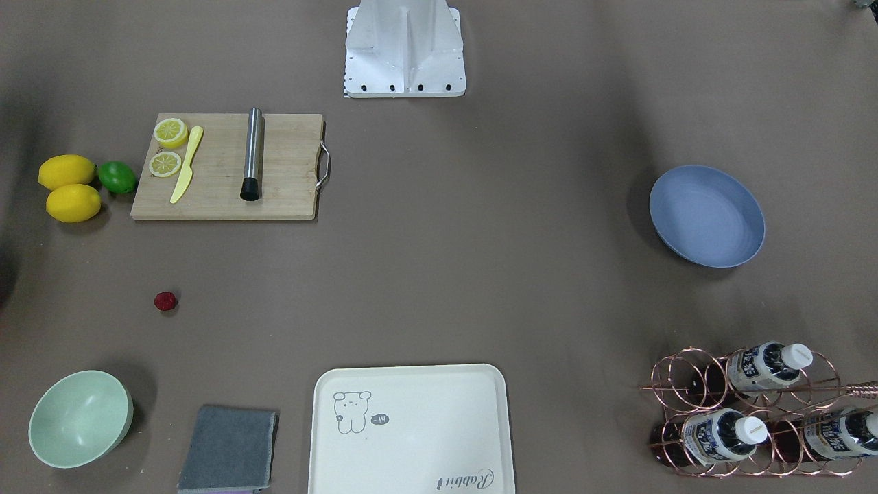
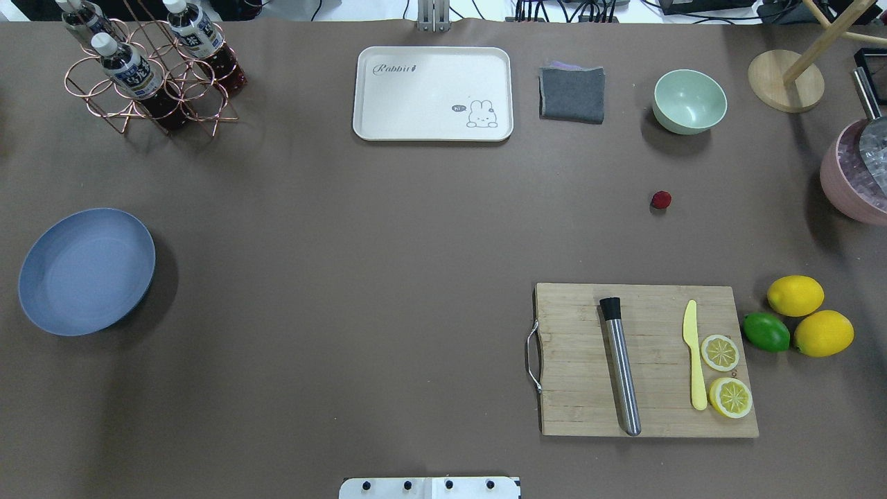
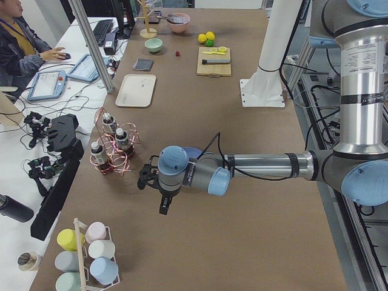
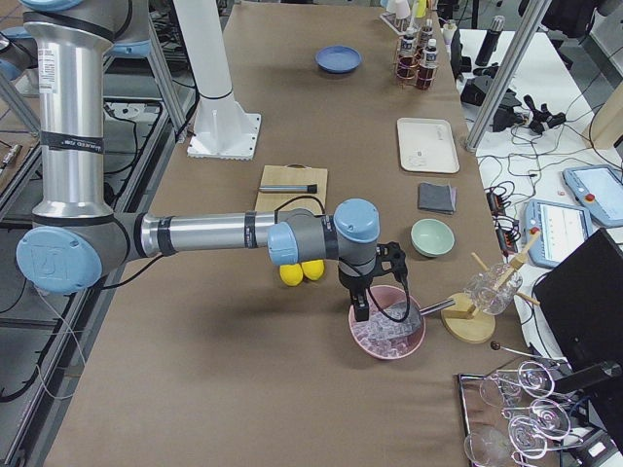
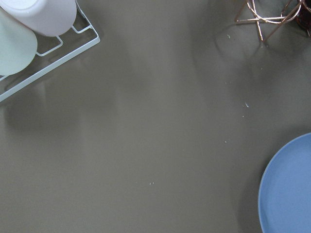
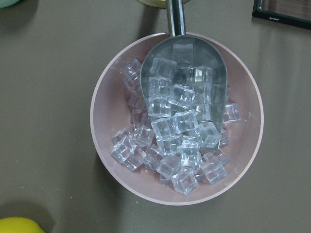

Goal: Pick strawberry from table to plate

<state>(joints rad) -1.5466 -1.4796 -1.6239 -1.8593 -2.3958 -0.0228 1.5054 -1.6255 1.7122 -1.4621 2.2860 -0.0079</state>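
We read "Rabbit" in grey script on the cream tray (image 2: 416, 104), at one corner. Beside the little animal drawing, a dark speech bubble (image 2: 458, 108) carries tiny letters, seemingly "hi". The bottles (image 2: 129, 69) wear blue-and-white labels, but the print is too small for us. The lettering on the left arm (image 3: 362, 73) is illegible too.

Plate (image 5: 287, 191) partly beyond the left wrist view's edge.
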